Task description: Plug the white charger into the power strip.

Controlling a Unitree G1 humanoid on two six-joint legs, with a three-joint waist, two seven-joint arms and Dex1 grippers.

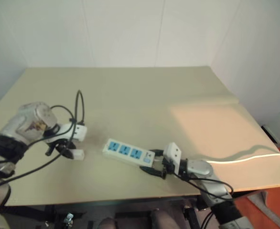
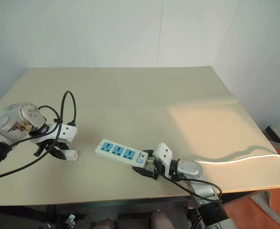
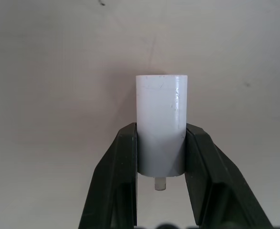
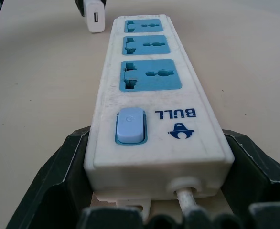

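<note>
The white charger [image 3: 161, 125] is pinched between the left gripper's [image 1: 69, 151] 2 fingers, seemingly just above the table [image 1: 130, 90], left of the power strip [image 2: 121, 152]. The right gripper [image 2: 147, 164] clasps the strip's switch end.

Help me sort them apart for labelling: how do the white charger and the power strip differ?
The white charger is a small stubby block; the power strip is a long flat bar. The charger is white with a dark USB slot in one end; the strip carries three blue sockets and a pale blue switch. The left gripper pinches the charger; the right gripper brackets the strip's switch end. Both have white casings and are on the table.
</note>
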